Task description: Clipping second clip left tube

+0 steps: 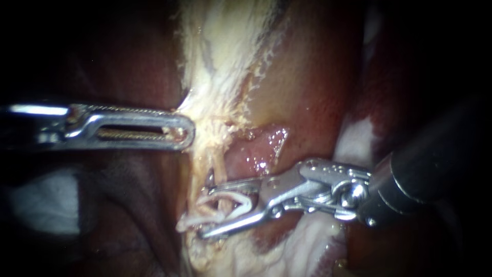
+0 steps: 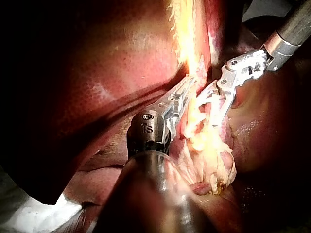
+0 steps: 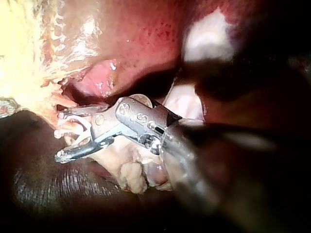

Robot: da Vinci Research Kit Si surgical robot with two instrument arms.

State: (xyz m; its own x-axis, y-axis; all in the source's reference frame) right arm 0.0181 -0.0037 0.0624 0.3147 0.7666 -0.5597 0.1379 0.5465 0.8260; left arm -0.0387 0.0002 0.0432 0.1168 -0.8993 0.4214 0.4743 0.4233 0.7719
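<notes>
Endoscope view: right instrument (image 1: 206,212) holds the white clip (image 1: 245,201) betw. both jaws, clip open astride the tube (image 1: 221,204). Left instrument (image 1: 188,131) (only its tip seen in right wrist view) is clamped on pale tissue (image 1: 215,123) above the clip.

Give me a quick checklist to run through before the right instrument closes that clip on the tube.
1. Clip loaded: ok. The white clip sits between both jaws of the right instrument, which stand apart.
2. Tube inside the clip: ok. The tube runs down into the clip's open mouth.
3. Clip ends past the tube's far side: cannot tell. Tissue hides them.
4. Tension: ok. The left instrument has its jaws shut on the pale tissue above the tube.
5. Room from any other clip: cannot tell. No other clip can be made out for certain.
</notes>
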